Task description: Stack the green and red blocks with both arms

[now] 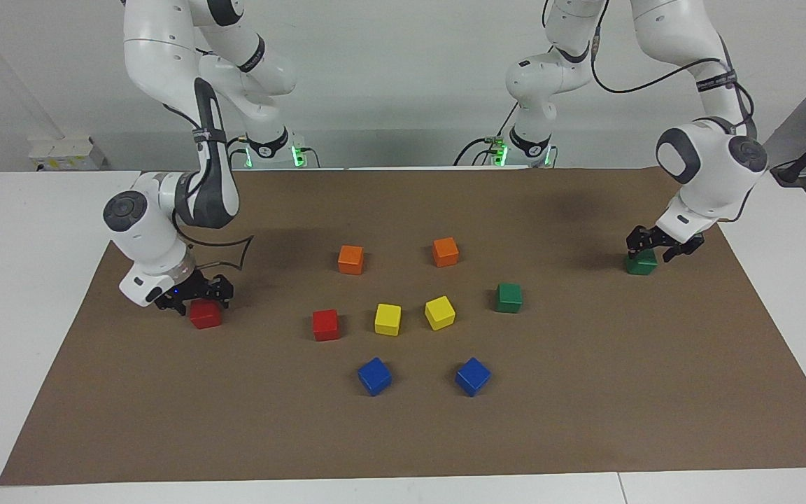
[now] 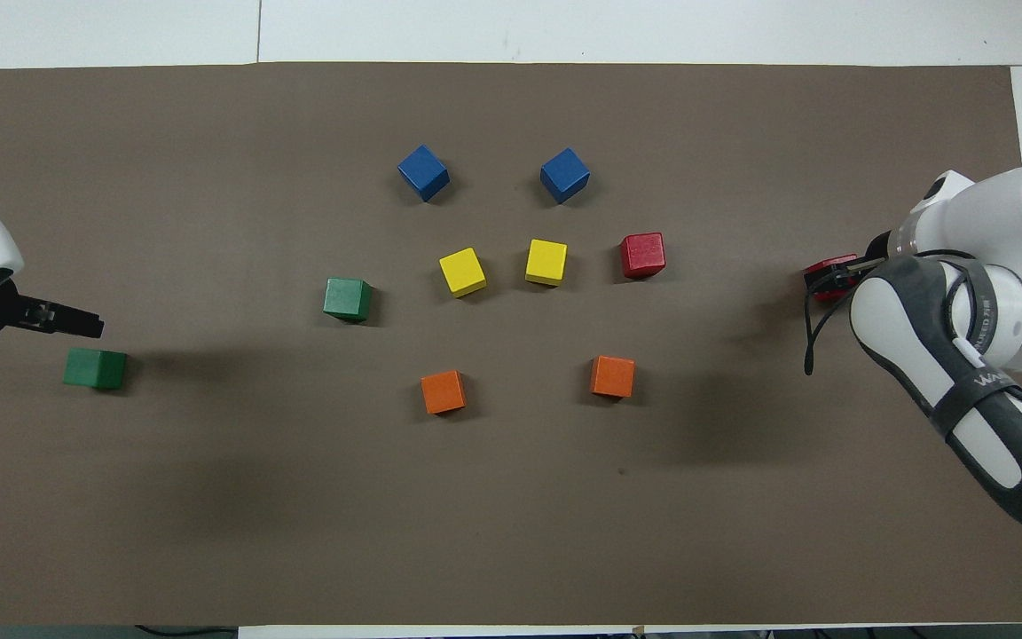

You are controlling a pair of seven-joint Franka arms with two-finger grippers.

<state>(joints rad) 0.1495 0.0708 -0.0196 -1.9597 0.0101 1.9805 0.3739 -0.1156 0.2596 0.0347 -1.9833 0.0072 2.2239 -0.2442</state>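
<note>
Nothing is stacked yet — your left end effector [image 1: 650,246] sits low over the green block [image 1: 641,263] at its counter end, your right end effector [image 1: 196,292] over the red block [image 1: 205,314] at its end; both are open.

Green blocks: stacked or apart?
Apart. One green block lies by the left gripper at the left arm's end; the other green block sits alone mid-table.

Eight blocks [image 2: 546,262] cluster mid-mat [image 2: 209,532]; two lie at its ends
</note>
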